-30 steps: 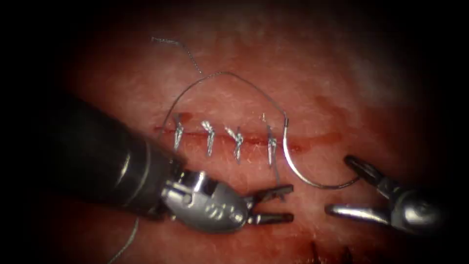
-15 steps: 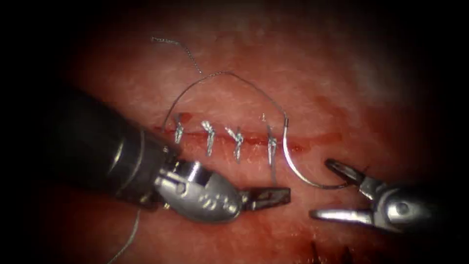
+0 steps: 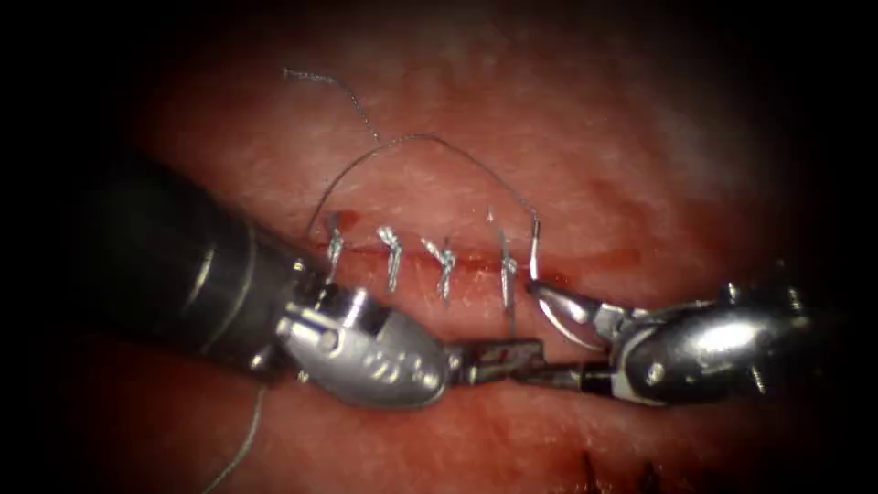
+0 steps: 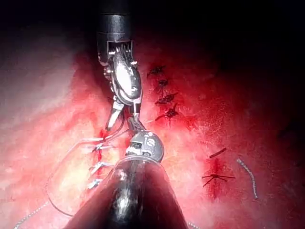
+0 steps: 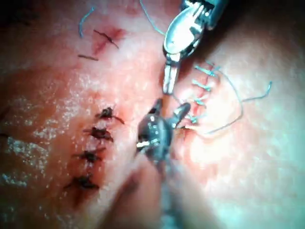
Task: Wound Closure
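Observation:
The tissue (image 3: pixel 585 137) has a horizontal cut (image 3: pixel 604 258) with several stitches (image 3: pixel 444 265) along it. The curved needle (image 3: pixel 533 240) crosses the cut just right of the last stitch and appears to lie on top of the tissue there. Its body curves out below the cut. Thread (image 3: pixel 412 137) arcs from its tail over the stitches. My right tool (image 3: pixel 535 331) is open, its jaws on either side of the needle's body; in the right wrist view it (image 5: pixel 167 114) sits beside the stitches. My left tool (image 3: pixel 498 359) is shut. A short thread strand (image 3: pixel 508 320) reaches it; whether it is gripped is unclear.
Red fluid (image 3: pixel 562 273) lies along the cut's unstitched right end. A loose thread end (image 3: pixel 306 76) rests on the far tissue. Thread trails out under the left shaft (image 3: pixel 242 444). Older cuts closed with dark stitches (image 4: pixel 164 98) (image 5: pixel 95 143) lie nearby.
The right tool moved left and up to the needle, its open jaws now around the needle's body. The left tool's jaws shut and shifted slightly left. The needle stayed put.

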`<state>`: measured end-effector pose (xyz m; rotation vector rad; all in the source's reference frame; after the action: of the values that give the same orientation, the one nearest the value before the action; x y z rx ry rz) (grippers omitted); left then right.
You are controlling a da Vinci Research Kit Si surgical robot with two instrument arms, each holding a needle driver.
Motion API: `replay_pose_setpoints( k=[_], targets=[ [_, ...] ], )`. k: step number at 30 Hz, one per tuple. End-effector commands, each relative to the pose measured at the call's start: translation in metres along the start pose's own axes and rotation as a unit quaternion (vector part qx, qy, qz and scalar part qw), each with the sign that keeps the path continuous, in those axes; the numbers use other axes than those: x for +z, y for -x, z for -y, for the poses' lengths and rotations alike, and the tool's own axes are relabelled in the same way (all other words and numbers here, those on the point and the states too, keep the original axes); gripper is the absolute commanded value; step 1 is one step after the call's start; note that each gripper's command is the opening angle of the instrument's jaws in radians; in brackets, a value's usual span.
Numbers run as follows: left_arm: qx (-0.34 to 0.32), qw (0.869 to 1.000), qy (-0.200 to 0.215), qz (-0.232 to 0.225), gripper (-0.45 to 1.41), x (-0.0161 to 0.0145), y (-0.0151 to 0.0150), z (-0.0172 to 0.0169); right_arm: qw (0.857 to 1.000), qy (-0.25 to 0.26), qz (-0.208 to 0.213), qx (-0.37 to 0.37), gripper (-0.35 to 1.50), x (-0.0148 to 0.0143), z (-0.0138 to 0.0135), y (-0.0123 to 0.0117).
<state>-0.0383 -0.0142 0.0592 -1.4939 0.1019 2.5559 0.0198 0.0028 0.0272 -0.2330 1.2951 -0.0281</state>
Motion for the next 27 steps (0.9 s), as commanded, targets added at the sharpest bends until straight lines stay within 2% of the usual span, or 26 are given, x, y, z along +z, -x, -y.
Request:
replay_pose_setpoints(
  k=[1, 12, 25, 27],
  targets=[
    [-0.002, 1.000, 0.000, 0.000, -0.45, 0.0003, 0.0003, -0.0010, 1.000, 0.005, -0.010, 0.002, 1.25, 0.0013, 0.0008, 0.0000],
    [-0.002, 1.000, 0.000, 0.000, -0.45, 0.0003, 0.0002, -0.0011, 0.999, -0.001, -0.042, -0.006, 1.28, 0.0061, 0.0004, 0.0014],
    [-0.003, 1.000, -0.002, 0.001, -0.45, 0.0006, -0.0001, -0.0013, 0.999, 0.005, -0.051, -0.011, 1.28, 0.0076, 0.0007, 0.0019],
    [-0.003, 1.000, -0.002, 0.001, -0.45, 0.0006, -0.0001, -0.0013, 0.999, 0.010, -0.049, -0.008, 1.16, 0.0075, 0.0006, 0.0020]
  ],
)
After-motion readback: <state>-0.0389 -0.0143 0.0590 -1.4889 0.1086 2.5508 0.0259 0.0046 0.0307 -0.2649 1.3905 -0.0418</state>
